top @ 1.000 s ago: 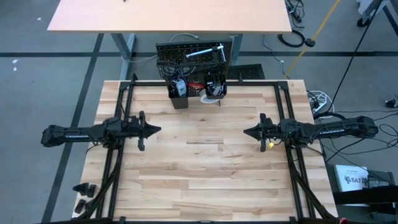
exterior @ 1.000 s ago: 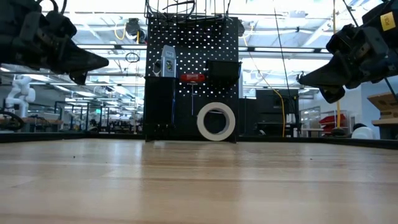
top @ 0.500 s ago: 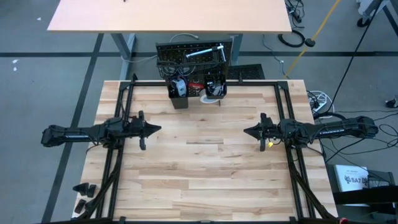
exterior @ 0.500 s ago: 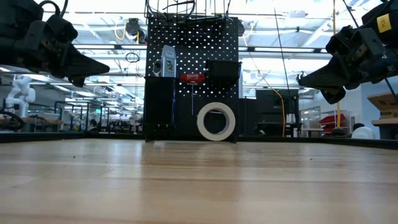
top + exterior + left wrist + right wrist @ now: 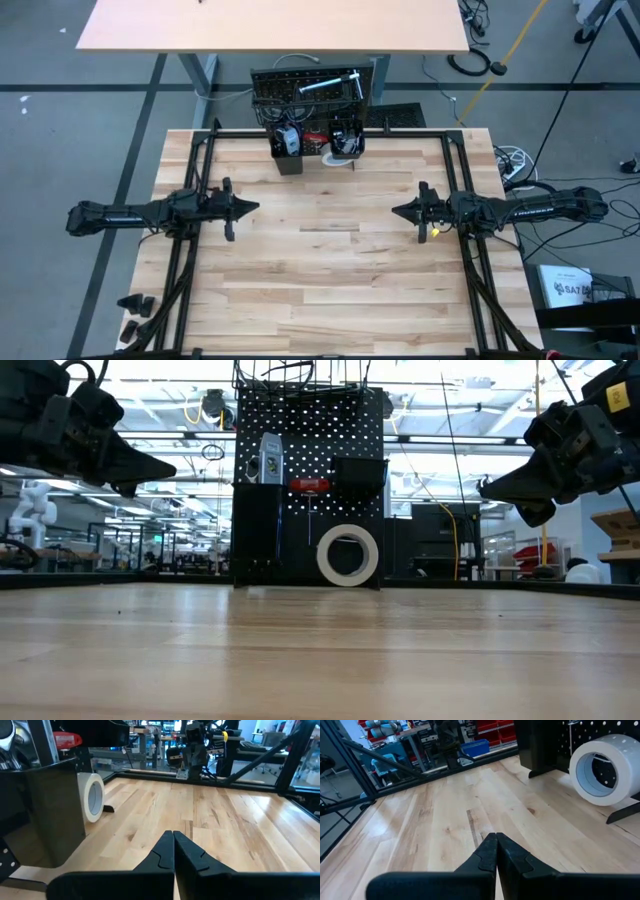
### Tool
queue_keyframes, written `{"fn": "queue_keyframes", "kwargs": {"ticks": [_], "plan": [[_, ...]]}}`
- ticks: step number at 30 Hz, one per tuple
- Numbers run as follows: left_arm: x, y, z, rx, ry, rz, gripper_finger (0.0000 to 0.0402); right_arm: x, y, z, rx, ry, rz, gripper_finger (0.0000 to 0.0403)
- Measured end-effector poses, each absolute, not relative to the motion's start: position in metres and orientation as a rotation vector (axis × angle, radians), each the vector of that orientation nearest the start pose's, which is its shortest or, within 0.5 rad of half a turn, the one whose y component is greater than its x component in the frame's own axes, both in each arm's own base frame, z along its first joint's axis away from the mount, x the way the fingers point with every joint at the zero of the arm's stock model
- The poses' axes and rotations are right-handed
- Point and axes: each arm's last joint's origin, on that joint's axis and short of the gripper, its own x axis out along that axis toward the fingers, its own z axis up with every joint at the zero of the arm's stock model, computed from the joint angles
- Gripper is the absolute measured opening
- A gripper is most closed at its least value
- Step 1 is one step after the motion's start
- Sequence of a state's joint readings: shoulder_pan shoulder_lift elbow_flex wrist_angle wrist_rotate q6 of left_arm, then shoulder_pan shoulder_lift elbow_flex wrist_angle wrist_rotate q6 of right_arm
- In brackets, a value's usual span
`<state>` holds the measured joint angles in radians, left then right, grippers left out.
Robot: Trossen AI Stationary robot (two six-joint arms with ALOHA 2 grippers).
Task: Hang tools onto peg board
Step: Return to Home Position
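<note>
Left gripper [image 5: 252, 208] closed, fingers pressed together, empty; held above left side of table [image 5: 320, 290], pointing inward. Right gripper [image 5: 396, 211] mirrored it on right side, also closed on nothing. Tape roll [image 5: 348, 555] was low on peg board [image 5: 310, 440] at far edge, with level [image 5: 268, 460] and red screwdriver [image 5: 309, 484] higher up. No loose tool seen on table. Judged step: arms homing, hanging done. Next move: settle arms to rest, no grasp needed.

Bright even overhead light, faint shadows on tabletop [image 5: 330, 270], ceiling glare behind dark peg board [image 5: 310, 460]
</note>
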<state>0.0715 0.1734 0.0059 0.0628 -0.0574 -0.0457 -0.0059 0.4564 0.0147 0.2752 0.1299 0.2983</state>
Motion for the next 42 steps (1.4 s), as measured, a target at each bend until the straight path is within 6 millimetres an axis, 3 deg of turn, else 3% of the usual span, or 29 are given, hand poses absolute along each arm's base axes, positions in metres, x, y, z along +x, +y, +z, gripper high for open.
{"fn": "queue_keyframes", "kwargs": {"ticks": [14, 24, 42], "plan": [[0.107, 0.009, 0.157, -0.045, 0.102, 0.131, 0.0000, 0.125, -0.004, 0.150, 0.242, 0.185, -0.132, 0.0000], [0.107, 0.009, 0.157, -0.045, 0.103, 0.131, 0.0000, 0.119, -0.003, 0.158, 0.249, 0.114, -0.090, 0.0000], [0.107, 0.009, 0.157, -0.045, 0.104, 0.131, 0.0000, 0.110, 0.000, 0.151, 0.226, 0.197, -0.005, 0.0000]]}}
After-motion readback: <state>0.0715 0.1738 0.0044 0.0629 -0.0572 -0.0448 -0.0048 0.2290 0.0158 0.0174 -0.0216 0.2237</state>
